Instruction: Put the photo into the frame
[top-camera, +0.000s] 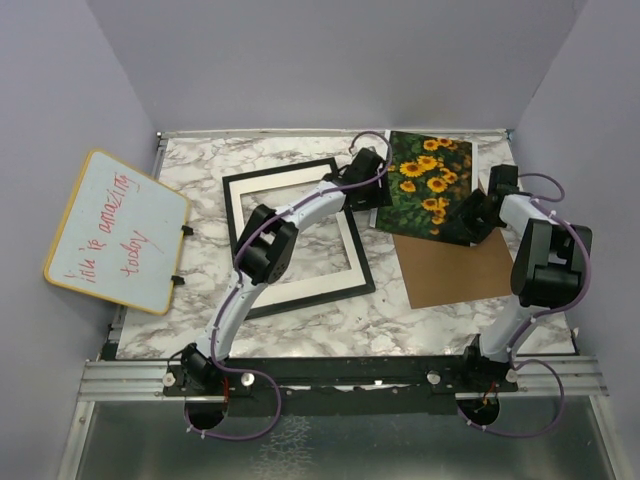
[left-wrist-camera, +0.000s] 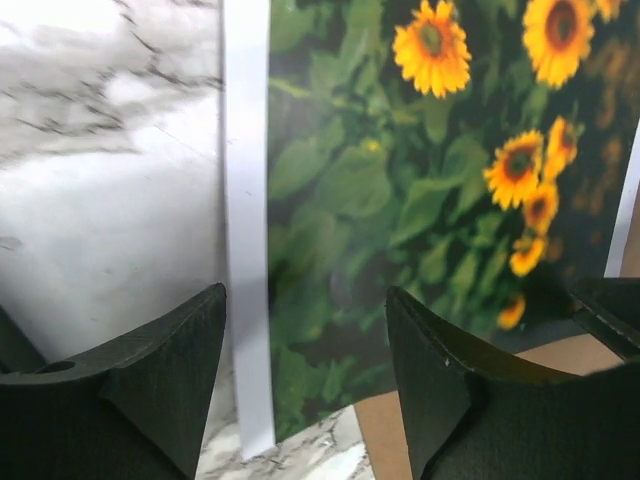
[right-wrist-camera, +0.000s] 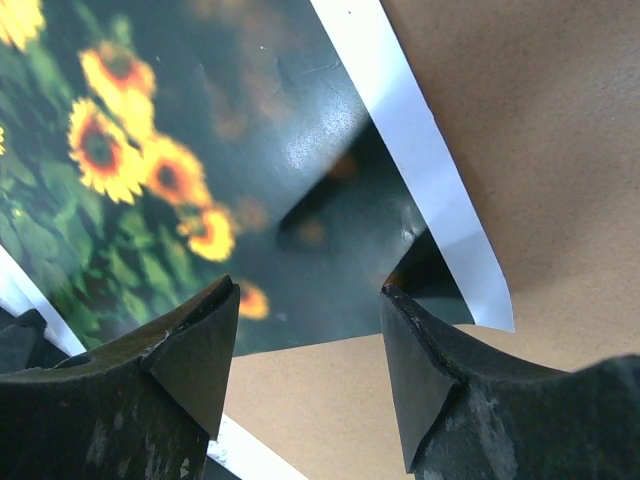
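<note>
The photo (top-camera: 430, 185), a print of sunflowers among dark leaves, lies face up between the two claws, partly over a brown backing board (top-camera: 460, 270). Its white edge strip runs straight into the gap of the left gripper (left-wrist-camera: 305, 295), whose fingers (left-wrist-camera: 150, 390) stand spread wide and hold nothing. At the opposite edge the right gripper (right-wrist-camera: 308, 290) is likewise released, its fingers parted over the print's near edge, beside the corner. A shadow beneath that corner suggests it sits slightly proud of the board. Whether either claw touches the paper cannot be told.

The frame (top-camera: 320, 298), thin and black with a white mat (top-camera: 285, 183) lying inside it, lies behind the left claw, under that arm and away from the print. A whiteboard (top-camera: 115, 230) with red writing leans further out on the same side, beyond the marble table (top-camera: 200, 165).

The step in hand appears to be taking hold of the print. Done well, it likely means sliding one finger under the white strip, pinching only that margin so the picture is not creased, and letting the right claw steady or raise its corner. The sheet looks thin and glossy, so it may slip or bend; a level, slow carry back toward the frame would suit it.
</note>
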